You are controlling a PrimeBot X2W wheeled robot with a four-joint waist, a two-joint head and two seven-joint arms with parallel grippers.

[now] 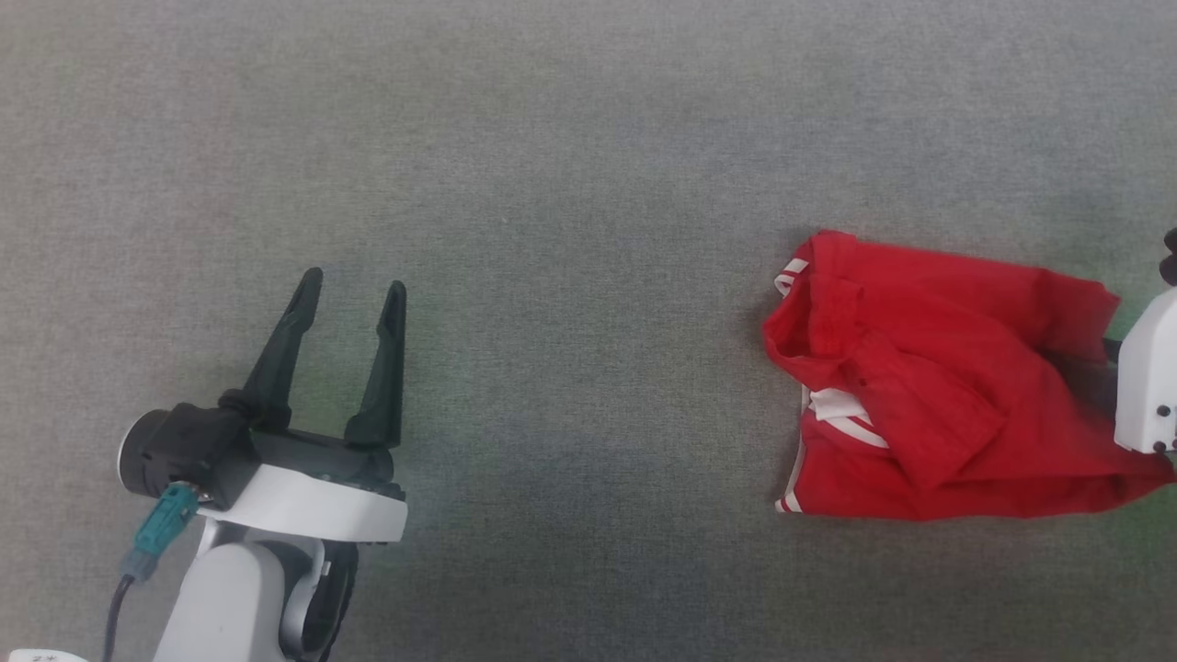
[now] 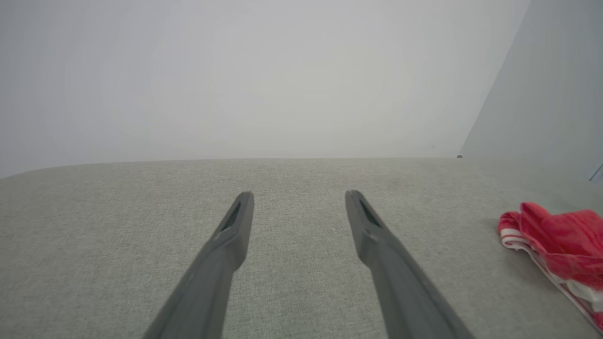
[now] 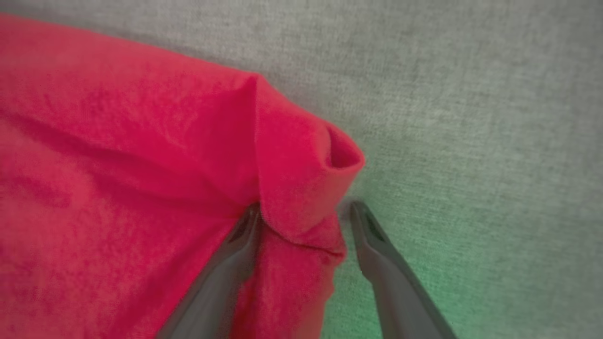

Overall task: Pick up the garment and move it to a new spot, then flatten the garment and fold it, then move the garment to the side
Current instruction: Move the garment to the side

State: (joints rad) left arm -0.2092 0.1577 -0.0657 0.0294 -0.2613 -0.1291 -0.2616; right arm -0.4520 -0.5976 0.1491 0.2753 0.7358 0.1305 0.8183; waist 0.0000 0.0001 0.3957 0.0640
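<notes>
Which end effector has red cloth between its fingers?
The right end effector straddles a fold of the bright red soft cloth garment; the left end effector stands apart.

Bare lab: grey cloth [image 2: 118, 263], blank wall [image 2: 235, 70]

Left gripper [image 1: 354, 279] spread wide; right gripper [image 3: 306, 207] jaws apart.

garment [image 1: 929, 368]: bright red, white panels, red-and-white stripe trim (seen at the edges) | surface [image 1: 552, 184]: mottled grey weave | left gripper [image 1: 354, 279]: black fingers, white wrist shell [image 1: 313, 515], teal plug [image 1: 161, 529]
</notes>
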